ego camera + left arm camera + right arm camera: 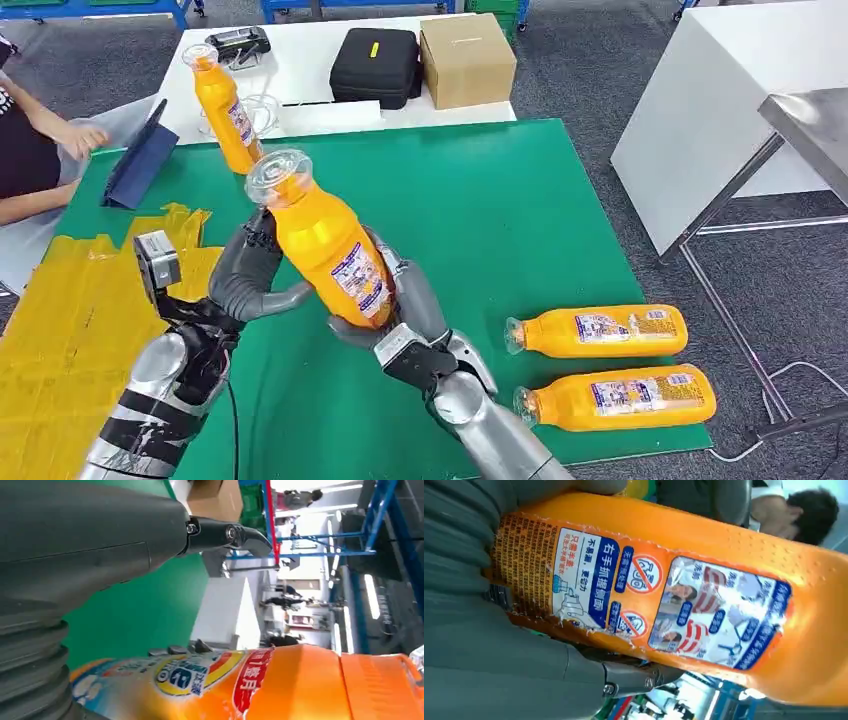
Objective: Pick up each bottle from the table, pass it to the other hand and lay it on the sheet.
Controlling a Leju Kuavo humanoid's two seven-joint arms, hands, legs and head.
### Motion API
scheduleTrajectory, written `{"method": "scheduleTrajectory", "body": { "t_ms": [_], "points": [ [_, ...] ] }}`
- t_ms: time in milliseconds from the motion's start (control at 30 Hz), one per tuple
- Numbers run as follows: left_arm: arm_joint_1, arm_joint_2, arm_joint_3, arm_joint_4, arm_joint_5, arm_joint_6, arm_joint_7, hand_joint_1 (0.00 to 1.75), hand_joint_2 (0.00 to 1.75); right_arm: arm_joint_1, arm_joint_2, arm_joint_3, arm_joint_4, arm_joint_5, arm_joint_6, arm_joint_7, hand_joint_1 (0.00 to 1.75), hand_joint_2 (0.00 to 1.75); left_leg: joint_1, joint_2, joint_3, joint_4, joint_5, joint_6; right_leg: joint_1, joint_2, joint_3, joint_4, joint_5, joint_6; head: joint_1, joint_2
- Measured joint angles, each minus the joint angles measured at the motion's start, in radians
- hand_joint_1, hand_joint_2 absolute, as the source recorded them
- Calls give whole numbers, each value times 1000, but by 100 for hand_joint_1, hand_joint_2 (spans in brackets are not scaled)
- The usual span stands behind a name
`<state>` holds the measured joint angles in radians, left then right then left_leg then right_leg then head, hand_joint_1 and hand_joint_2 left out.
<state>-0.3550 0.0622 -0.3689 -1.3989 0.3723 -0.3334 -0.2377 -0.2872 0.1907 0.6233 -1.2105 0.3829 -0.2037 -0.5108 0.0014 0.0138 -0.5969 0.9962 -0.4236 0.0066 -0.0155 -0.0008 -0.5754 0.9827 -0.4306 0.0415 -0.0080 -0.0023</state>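
Four orange bottles are visible. I see one bottle [325, 240] raised above the green desk [500, 200], tilted with its cap toward the far left. The right robot hand [405, 300] grasps its lower body from the right; the left robot hand [250, 270] is open beside it on the left. Two bottles [600, 331] [620, 396] lie near the desk's right edge; another [225, 110] stands at the far left. Yellow sheet [70, 310] lies at left.
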Motion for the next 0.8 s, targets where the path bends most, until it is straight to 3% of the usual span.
{"method": "scheduleTrajectory", "body": {
  "t_ms": [800],
  "points": [
    [26,20,-8,-20,66,-45,-27,0,175,-49,5,58,92,13,-10,11,175,175,0,0,0,0,0,0,0,0,0,0,0,0,0,0]
  ]
}}
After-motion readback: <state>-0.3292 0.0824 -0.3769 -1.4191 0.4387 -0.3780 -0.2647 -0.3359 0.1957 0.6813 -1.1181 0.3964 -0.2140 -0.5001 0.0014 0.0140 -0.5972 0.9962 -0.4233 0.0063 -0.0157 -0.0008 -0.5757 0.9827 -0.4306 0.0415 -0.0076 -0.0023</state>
